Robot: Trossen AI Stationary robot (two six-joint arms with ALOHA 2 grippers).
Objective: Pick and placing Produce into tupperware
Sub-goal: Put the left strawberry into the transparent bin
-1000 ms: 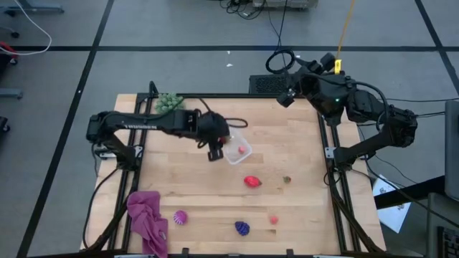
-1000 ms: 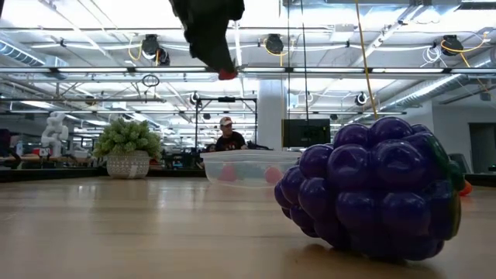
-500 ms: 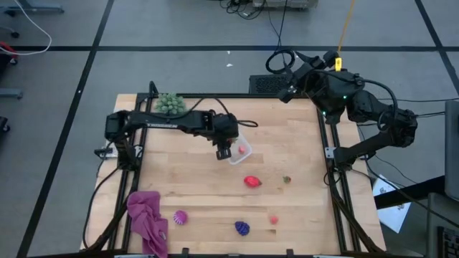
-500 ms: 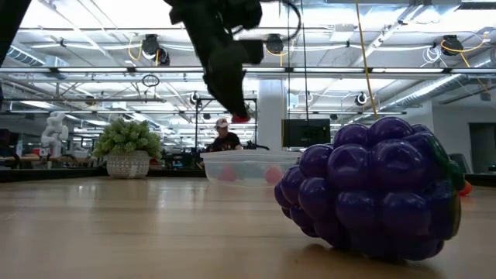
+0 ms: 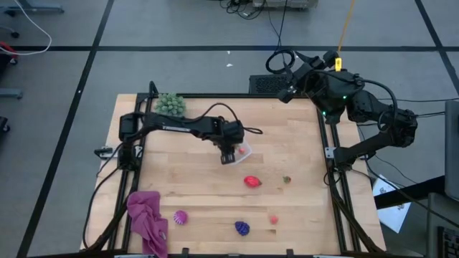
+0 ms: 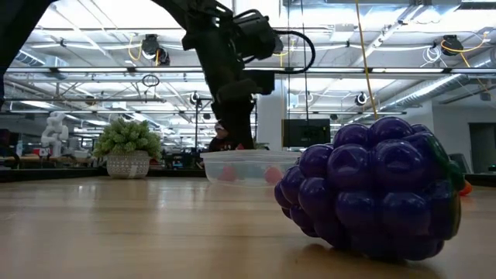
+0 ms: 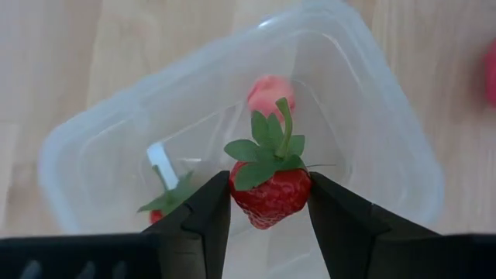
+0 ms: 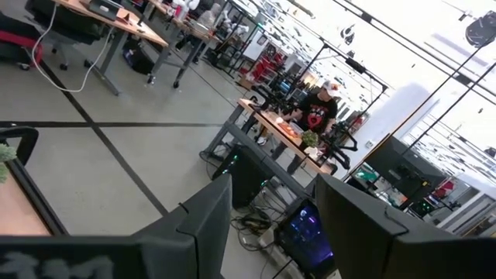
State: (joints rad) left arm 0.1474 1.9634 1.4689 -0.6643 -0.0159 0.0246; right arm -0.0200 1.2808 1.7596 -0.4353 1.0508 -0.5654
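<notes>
The left tool (image 7: pixel 269 203) grips a red strawberry (image 7: pixel 270 194) right above the clear tupperware (image 7: pixel 387 139), near the table (image 5: pixel 193 179) middle. The right tool (image 8: pixel 267 209), fingers apart, waits off the table's far right corner.

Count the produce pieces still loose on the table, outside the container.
5: red one mid-table, small brownish one to its right, small red one, purple one and magenta one along the near edge. The cloth may hide more.
</notes>
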